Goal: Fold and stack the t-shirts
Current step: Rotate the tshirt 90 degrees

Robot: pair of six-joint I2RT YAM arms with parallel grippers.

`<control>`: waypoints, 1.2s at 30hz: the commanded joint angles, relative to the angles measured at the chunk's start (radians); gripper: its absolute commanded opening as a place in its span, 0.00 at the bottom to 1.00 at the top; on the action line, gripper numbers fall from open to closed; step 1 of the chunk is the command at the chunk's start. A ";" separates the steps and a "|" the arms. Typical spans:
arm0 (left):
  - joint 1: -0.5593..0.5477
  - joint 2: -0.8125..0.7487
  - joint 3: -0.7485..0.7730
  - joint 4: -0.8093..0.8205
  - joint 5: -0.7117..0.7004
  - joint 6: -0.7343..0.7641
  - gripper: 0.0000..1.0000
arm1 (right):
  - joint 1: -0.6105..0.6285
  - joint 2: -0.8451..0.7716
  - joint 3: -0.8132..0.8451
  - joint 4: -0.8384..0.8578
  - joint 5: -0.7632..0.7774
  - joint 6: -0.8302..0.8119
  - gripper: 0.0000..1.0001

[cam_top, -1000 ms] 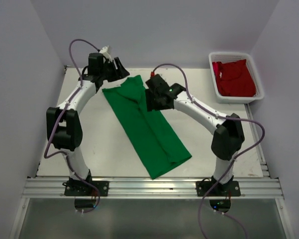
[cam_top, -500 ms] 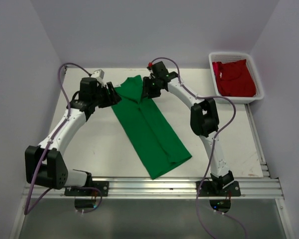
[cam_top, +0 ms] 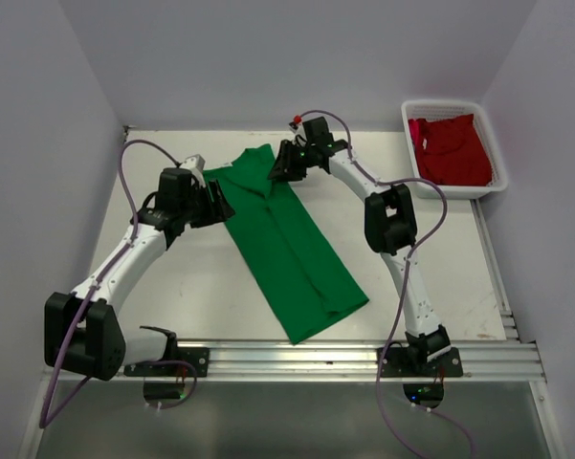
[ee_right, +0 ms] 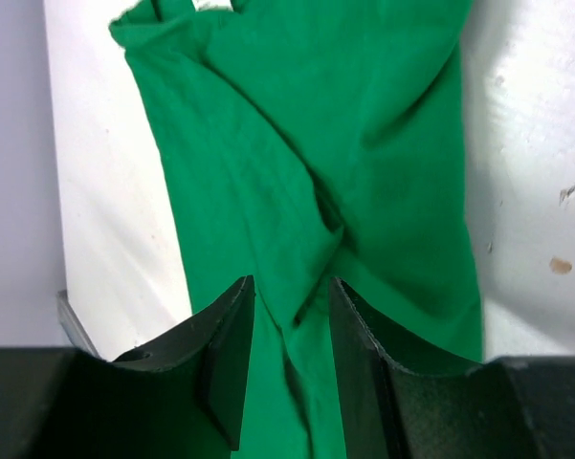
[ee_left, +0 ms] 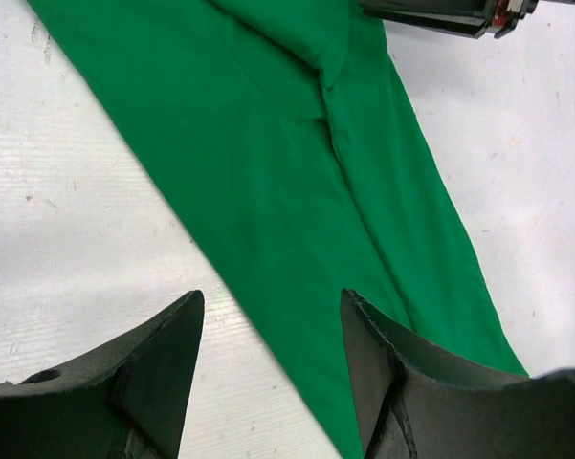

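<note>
Wide-jawed left gripper [ee_left: 273, 325] should pinch the green t-shirt [cam_top: 287, 239] edge squarely; right gripper [ee_right: 289, 296], jaws narrow, perhaps nips its upper-centre fold

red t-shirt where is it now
Top view: the red t-shirt lies in the white basket at the far right, apart from the green t-shirt.

top cam high at the near edge, looking down over the whole table [cam_top: 172, 287], both wrist cams close above the green t-shirt [cam_top: 287, 239], facing down, shirt shared by all three
</note>
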 commanded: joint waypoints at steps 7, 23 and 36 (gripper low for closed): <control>-0.007 -0.062 -0.018 -0.009 -0.033 -0.006 0.62 | -0.009 0.073 0.091 0.088 -0.106 0.087 0.40; -0.007 -0.081 -0.041 -0.019 -0.038 -0.003 0.61 | -0.008 0.055 0.007 0.134 -0.133 0.094 0.00; -0.007 -0.085 -0.065 -0.009 -0.041 -0.007 0.59 | 0.026 0.004 -0.159 0.335 -0.386 0.099 0.00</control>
